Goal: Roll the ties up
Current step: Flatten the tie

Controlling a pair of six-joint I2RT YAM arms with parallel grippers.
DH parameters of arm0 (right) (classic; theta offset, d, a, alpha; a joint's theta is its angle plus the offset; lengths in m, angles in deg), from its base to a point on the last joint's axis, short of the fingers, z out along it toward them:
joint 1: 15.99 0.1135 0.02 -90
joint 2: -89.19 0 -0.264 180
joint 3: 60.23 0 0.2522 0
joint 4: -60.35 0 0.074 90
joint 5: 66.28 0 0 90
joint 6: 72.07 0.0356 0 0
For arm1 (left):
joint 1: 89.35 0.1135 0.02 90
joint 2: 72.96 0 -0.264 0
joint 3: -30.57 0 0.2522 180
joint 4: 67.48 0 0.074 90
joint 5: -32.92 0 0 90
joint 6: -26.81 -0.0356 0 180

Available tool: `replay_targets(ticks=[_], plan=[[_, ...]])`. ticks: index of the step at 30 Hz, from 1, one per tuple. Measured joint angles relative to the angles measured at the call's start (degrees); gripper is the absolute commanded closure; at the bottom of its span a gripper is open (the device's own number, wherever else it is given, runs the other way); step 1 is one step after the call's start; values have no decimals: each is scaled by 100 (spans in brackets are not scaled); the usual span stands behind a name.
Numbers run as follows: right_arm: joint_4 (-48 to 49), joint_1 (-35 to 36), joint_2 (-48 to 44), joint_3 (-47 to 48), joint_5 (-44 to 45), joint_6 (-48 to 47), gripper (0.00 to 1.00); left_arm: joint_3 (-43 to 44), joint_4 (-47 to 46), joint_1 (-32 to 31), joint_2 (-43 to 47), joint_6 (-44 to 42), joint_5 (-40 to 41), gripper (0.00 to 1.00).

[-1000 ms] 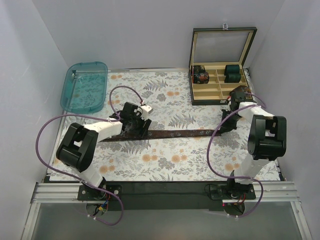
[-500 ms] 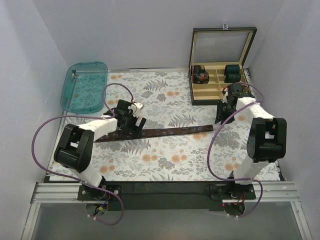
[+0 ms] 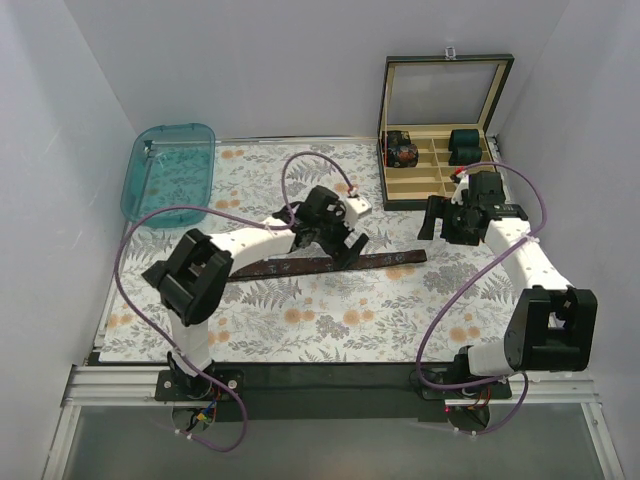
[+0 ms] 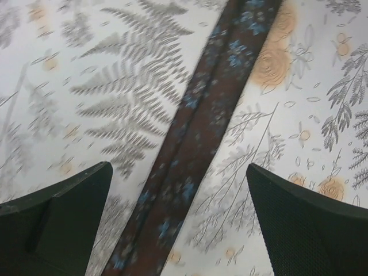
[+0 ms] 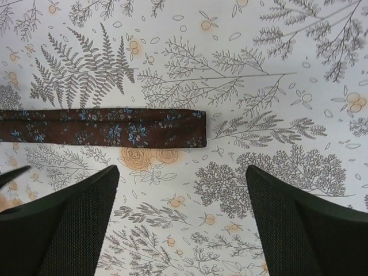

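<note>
A dark brown tie (image 3: 330, 264) with small blue flowers lies flat and unrolled across the middle of the table, its square end (image 5: 195, 127) towards the right. My left gripper (image 3: 338, 244) hovers over the tie's middle, open. In the left wrist view the tie (image 4: 195, 144) runs diagonally between the spread fingers of that gripper (image 4: 179, 172), untouched. My right gripper (image 3: 436, 222) is open just beyond the tie's right end, near the box. In the right wrist view that gripper (image 5: 181, 172) holds nothing, and the tie (image 5: 103, 127) lies ahead of the fingertips.
A wooden compartment box (image 3: 436, 187) with its lid up stands at the back right. It holds a dark rolled coil (image 3: 403, 153) and teal-green bundles (image 3: 463, 146). A teal plastic tray (image 3: 170, 172) sits at the back left. White walls close in the table.
Both grippers have opened and let go of the tie. The left one has moved right along the tie to its middle. The right one has drawn back from the tie's end.
</note>
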Motion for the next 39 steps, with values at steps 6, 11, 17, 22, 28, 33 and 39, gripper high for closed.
replay_targets(ticks=[6, 11, 17, 22, 28, 33, 39], plan=[[92, -31, -409, -599, -87, 160, 13, 444, -240, -514, -1036, -225, -389, 8], [188, -46, -452, -789, -251, 275, 16, 660, -348, -557, -1285, -614, -431, 11], [297, -55, -439, -850, -428, 310, 18, 791, -542, -557, -1495, -1016, -415, 26], [382, -55, -415, -876, -459, 319, 21, 793, -627, -555, -1547, -1259, -337, 37], [669, -59, -291, -922, -522, 420, 25, 769, -708, -560, -1561, -1360, -442, 51], [979, -223, -4, -1104, -660, 457, 27, 675, -861, -560, -1561, -1399, -625, 65], [1392, -400, 448, -1338, -984, 409, 28, 627, -916, -555, -1558, -1453, -802, 66]])
